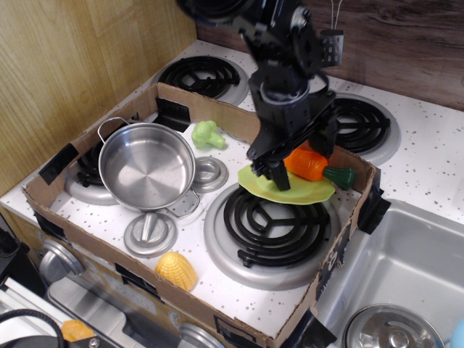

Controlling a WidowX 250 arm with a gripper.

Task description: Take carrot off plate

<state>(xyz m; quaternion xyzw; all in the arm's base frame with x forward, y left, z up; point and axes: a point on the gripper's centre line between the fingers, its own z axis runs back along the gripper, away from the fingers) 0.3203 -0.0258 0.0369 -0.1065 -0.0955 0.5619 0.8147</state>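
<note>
Your gripper (299,156) sat just right of the frame's centre, lowered onto the carrot (310,164), with its black fingers (278,172) straddling the orange body. One finger came down on the near, left side, its tip at the plate (290,191); the other was at the far side, mostly hidden. The gap between them looked about carrot-wide, but you could not tell from this view whether the pads were pressing on the carrot or only standing beside it. The carrot lay on the plate, its thin end hidden under the gripper and its green stub pointing right toward the cardboard wall (362,181). The plate rested tilted on the upper edge of the large front burner (272,232), in the right part of the box. To the left, the steel pot (147,167) stood over the left burner, well apart from the plate. The broccoli (208,134) lay just right of the pot, near the box's back wall, and the corn (176,270) lay at the lower left, near the front wall. A spatula (332,45) hung on the dark wall at the top, partly behind the arm. No brand, label or writing could be read anywhere in the view.
</note>
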